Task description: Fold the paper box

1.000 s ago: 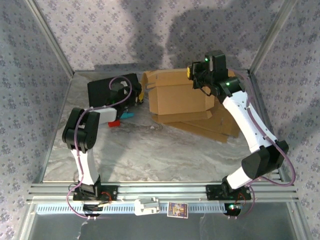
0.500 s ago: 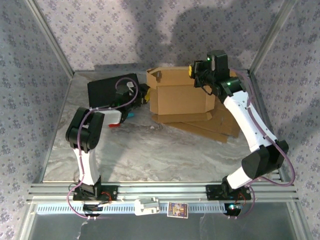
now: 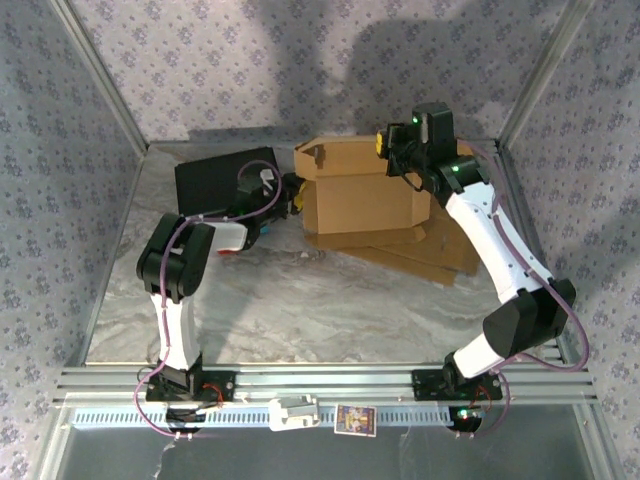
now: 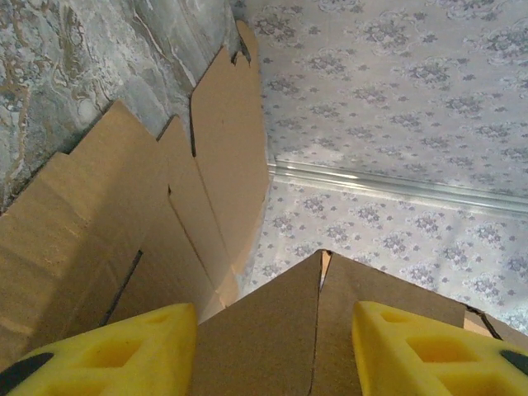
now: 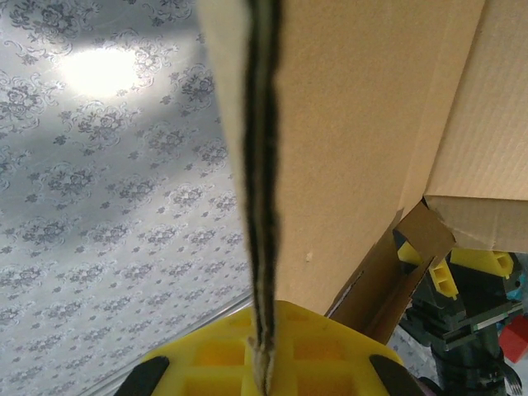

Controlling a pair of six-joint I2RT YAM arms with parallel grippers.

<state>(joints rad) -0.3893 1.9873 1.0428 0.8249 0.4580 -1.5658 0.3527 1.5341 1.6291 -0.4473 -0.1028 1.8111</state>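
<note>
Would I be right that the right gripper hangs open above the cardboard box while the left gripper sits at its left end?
No: the right gripper is shut on the edge of the cardboard box, as the right wrist view shows. The left gripper does sit at its left end.

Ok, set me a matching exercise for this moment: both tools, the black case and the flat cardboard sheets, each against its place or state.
Things:
1. left tool
2. right tool
3. black case
4. flat cardboard sheets

Places or states:
A. lying flat at the front right of the cardboard box
B. shut on the edge of a box wall, at the box's right end
C. back left of the table
D. open, at the box's left end

Pairs: 1-D, 2-B, 3-C, 4-A.
</note>
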